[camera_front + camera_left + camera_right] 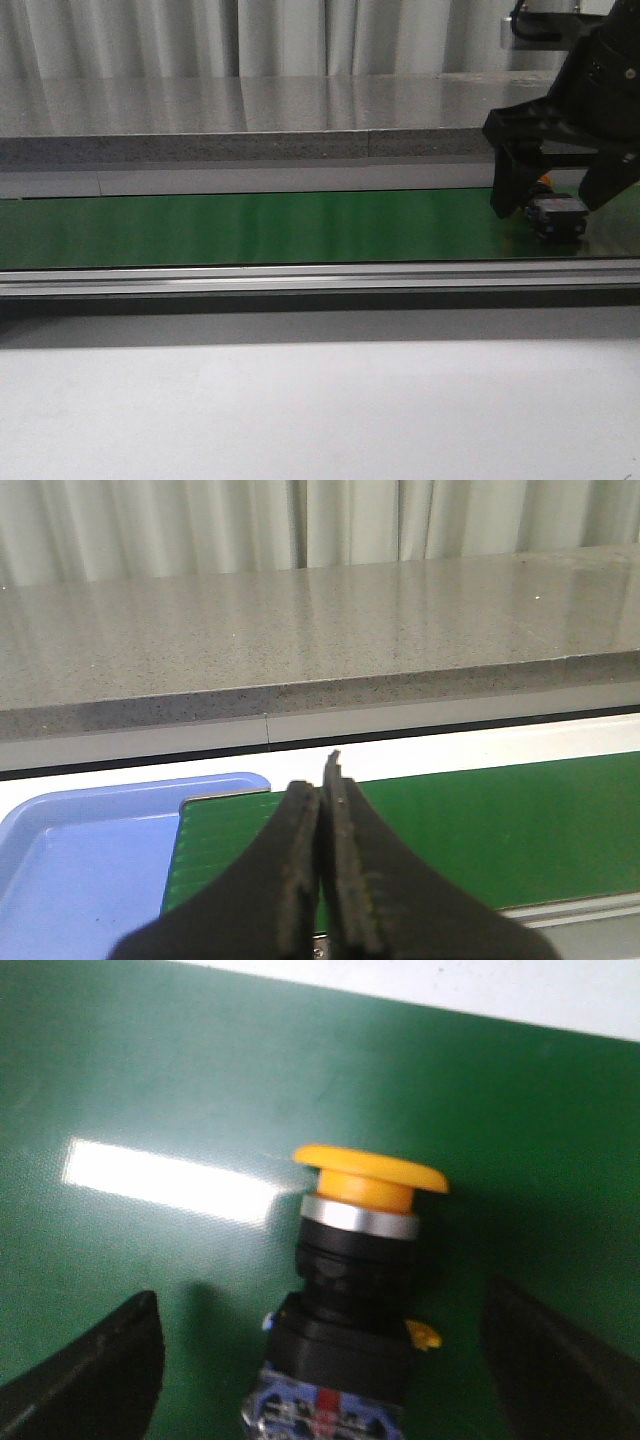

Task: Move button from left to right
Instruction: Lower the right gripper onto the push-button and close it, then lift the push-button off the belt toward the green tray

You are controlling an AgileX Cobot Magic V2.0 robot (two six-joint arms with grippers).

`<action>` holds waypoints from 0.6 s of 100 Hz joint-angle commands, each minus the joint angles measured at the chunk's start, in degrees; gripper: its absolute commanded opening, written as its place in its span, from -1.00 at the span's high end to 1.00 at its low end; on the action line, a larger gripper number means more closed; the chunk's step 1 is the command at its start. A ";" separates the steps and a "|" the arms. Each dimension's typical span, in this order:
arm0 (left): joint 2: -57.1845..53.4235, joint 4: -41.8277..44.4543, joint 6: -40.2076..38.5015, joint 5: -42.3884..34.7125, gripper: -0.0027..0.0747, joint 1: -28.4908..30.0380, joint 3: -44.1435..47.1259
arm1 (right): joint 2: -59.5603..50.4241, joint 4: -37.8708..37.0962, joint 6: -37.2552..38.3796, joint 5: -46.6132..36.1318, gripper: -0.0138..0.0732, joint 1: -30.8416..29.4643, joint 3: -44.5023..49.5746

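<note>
Front view: the right gripper (548,205) stood at the right edge of the frame, low over the green belt (250,228), its black fingers spread wide. The button (558,215) lay on the belt at the far right, between and just below the two fingers; whether either finger touched it could not be told from this view. A metal rail (300,277) ran along the near edge of the belt, with a grey counter (250,110) and pale curtains (200,35) behind.

Right wrist view: the button (352,1290) lay on its side on the green surface, in the lower centre of the frame. Its yellow cap (370,1173) sat above a silver ring and a black body with blue and red marks at the base. The two fingers (90,1375) appeared in the lower corners, well apart from the button on both sides, with green showing in each gap.

Left wrist view: the left gripper (325,865) filled the lower centre of the frame, its two pads pressed together with nothing between them. A blue tray (70,860) lay at lower left, beside the end of the belt.
</note>
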 commanded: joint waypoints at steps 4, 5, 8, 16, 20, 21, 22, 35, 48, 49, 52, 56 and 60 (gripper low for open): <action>0.37 -0.59 0.03 -4.70 0.98 -0.55 -1.63 | -1.02 -0.65 -0.70 -2.17 -0.67 0.13 -2.04; 0.37 -0.59 0.03 -4.70 0.98 -0.55 -1.63 | -1.02 -0.65 -0.70 -2.11 -0.63 0.13 -2.04; 0.37 -0.59 0.03 -4.70 0.98 -0.55 -1.63 | -0.83 -0.65 -0.70 -1.86 -0.54 0.13 -2.04; 0.37 -0.59 0.03 -4.70 0.98 -0.55 -1.63 | -0.83 -0.65 -0.70 -1.15 -0.22 0.13 -2.04; 0.37 -0.59 0.03 -4.70 0.98 -0.55 -1.63 | -0.95 -0.65 -0.70 -0.79 -0.03 0.13 -2.04; 0.37 -0.59 0.03 -4.70 0.98 -0.55 -1.63 | -0.94 -0.65 -0.70 -0.68 0.02 0.13 -2.04; 0.37 -0.59 0.03 -4.70 0.98 -0.55 -1.63 | -1.03 -0.65 -0.70 -0.61 0.05 0.13 -2.04; 0.37 -0.59 0.03 -4.70 0.98 -0.55 -1.63 | -2.28 -0.65 -0.70 0.38 0.28 0.13 -2.04; 0.37 -0.59 0.03 -4.70 0.98 -0.55 -1.63 | -5.37 -1.71 -0.70 0.77 0.28 0.00 -2.04; 0.37 -0.59 0.03 -4.70 0.98 -0.55 -1.63 | -5.57 -1.83 -0.70 0.77 0.28 -0.01 -2.04; 0.37 -0.59 0.03 -4.70 0.98 -0.55 -1.63 | -6.37 -2.60 -0.70 0.83 0.28 -0.05 -2.04; 0.37 -0.59 0.03 -4.70 0.98 -0.55 -1.63 | -7.60 -3.65 -0.70 1.01 0.28 -0.07 -2.04; 0.37 -0.59 0.03 -4.70 0.98 -0.55 -1.63 | -8.84 -4.96 -0.70 1.15 0.28 -0.38 -2.04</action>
